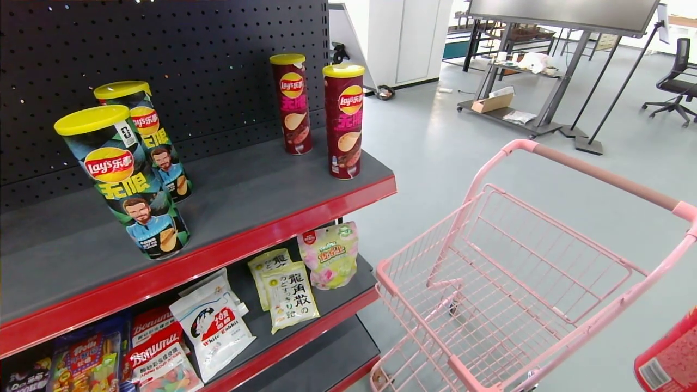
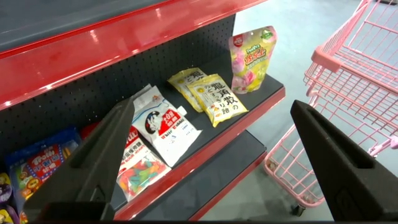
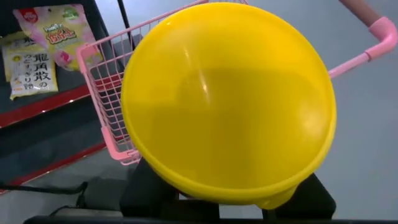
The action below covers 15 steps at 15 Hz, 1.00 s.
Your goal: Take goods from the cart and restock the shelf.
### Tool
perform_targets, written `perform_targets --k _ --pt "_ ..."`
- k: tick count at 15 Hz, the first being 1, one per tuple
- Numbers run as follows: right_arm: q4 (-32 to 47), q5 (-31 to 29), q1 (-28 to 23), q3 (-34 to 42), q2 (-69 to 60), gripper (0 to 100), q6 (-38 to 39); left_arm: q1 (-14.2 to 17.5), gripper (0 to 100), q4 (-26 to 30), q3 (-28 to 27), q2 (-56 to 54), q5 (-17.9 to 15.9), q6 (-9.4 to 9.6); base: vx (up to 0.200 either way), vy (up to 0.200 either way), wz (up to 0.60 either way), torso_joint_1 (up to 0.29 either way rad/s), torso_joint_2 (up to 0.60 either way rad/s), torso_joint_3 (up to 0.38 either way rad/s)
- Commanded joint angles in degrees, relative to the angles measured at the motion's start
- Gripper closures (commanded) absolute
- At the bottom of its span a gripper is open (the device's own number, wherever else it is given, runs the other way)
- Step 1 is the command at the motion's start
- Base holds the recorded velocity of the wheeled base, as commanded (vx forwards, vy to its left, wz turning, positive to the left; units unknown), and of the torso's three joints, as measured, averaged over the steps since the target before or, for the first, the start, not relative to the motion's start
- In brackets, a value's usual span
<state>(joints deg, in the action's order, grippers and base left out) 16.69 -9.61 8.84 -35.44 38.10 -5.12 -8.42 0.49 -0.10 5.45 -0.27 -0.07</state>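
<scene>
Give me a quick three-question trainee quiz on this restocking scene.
1. True or false: the cart is piled high with bags.
2. How many cans stand on the top shelf? A two, B four, C six.
3. What colour is the lid of the held can in the right jaws?
Key: 1 false; 2 B; 3 yellow.
</scene>
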Motion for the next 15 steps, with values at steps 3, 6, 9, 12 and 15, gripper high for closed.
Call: perform_targets --k 3,6,9,12,15 --pt "0.19 -0.15 -0.31 2.57 -5.05 100 -0.42 -0.01 0 -0.05 0.01 0.09 0.0 -0.01 0.0 0.0 0.0 0.116 -0.3 -0.176" --pt "0.01 -0.15 -0.58 3.09 -4.87 100 -0.68 -0.01 0 -0.05 0.01 0.09 0.0 -0.01 0.0 0.0 0.0 0.173 -0.43 -0.256" --pt "-0.08 -0.24 -0.58 3.97 -4.96 100 -0.68 -0.01 0 -0.05 0.01 0.09 0.0 -0.01 0.0 0.0 0.0 0.168 -0.4 -0.235" --pt "-0.25 -0.24 -0.66 5.03 -5.05 100 -0.68 -0.01 0 -0.05 0.01 0.09 0.0 -0.01 0.0 0.0 0.0 0.162 -0.38 -0.22" --pt "-0.43 -0.15 -1.37 5.99 -5.05 100 -0.68 -0.01 0 0.04 0.01 0.09 0.0 -0.01 0.0 0.0 0.0 0.165 -0.36 -0.207"
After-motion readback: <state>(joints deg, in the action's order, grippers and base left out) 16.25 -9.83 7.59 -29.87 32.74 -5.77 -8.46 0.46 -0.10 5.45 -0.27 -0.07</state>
